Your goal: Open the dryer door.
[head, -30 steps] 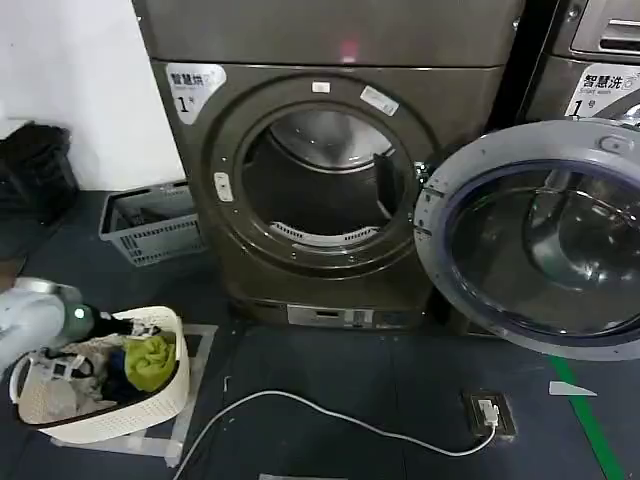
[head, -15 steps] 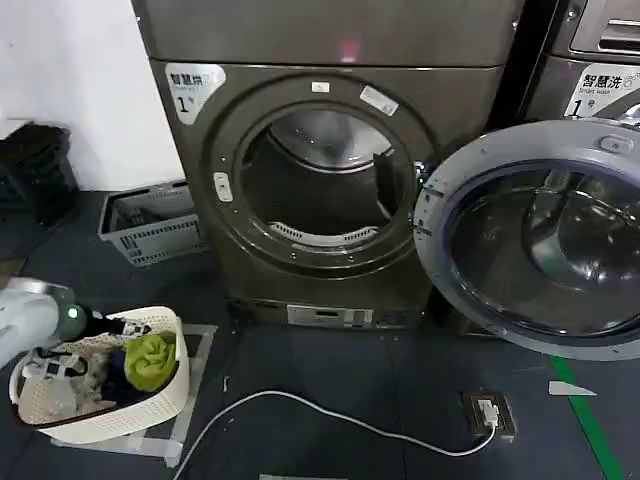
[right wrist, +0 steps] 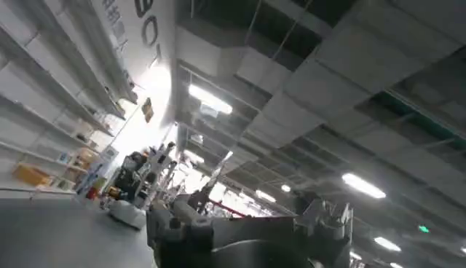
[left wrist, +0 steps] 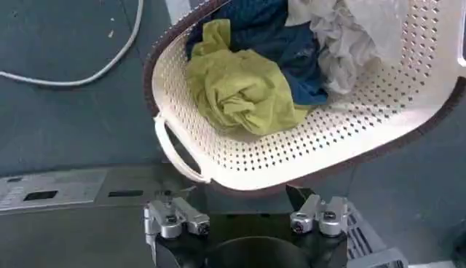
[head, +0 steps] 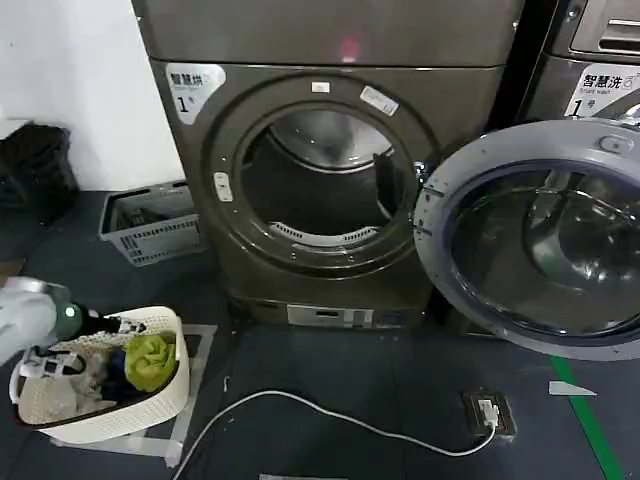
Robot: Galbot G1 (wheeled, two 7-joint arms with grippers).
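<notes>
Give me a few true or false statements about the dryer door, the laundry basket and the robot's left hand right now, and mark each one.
1. The dryer door is swung open to the right of the drum opening. True.
2. The white laundry basket is empty. False: it holds clothes, including a yellow-green garment.
3. The left hand is open above the basket. True.
4. A white cable lies on the floor in front of the dryer. True.
5. The left hand grips the door rim. False: it is over the basket, far from the door.
</notes>
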